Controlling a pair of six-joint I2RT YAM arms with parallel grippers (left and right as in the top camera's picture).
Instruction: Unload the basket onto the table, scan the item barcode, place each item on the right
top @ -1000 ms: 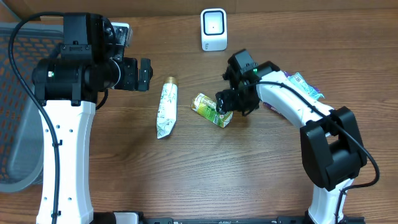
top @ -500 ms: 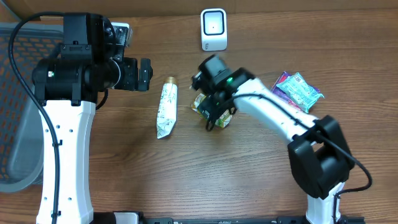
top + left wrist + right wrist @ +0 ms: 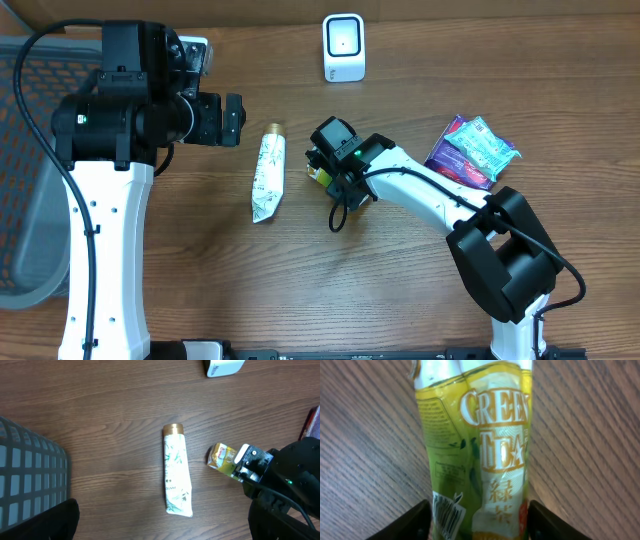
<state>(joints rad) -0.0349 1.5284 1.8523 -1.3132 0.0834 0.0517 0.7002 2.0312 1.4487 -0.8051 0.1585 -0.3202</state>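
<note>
The item, a green tea pack (image 3: pixel 480 460) with a barcode on its lower left side, lies flat on the wooden table mid-scene (image 3: pixel 222 456). My right gripper (image 3: pixel 476 520) sits low over it (image 3: pixel 335 172), one finger against each side of the pack, so only a yellow-green corner (image 3: pixel 318 173) shows from above. The white barcode scanner (image 3: pixel 343 48) stands at the table's far edge. My left gripper (image 3: pixel 232 120) hangs high on the left, open wide and holding nothing (image 3: pixel 162 530).
A white tube with a gold cap (image 3: pixel 267 175) lies between the two arms. Purple and green snack packets (image 3: pixel 472 148) lie at the right. A grey mesh basket (image 3: pixel 25 200) stands at the left edge.
My right arm swung left from beside the pack to directly over it. Its jaws narrowed around the pack's sides. The left arm stayed still.
</note>
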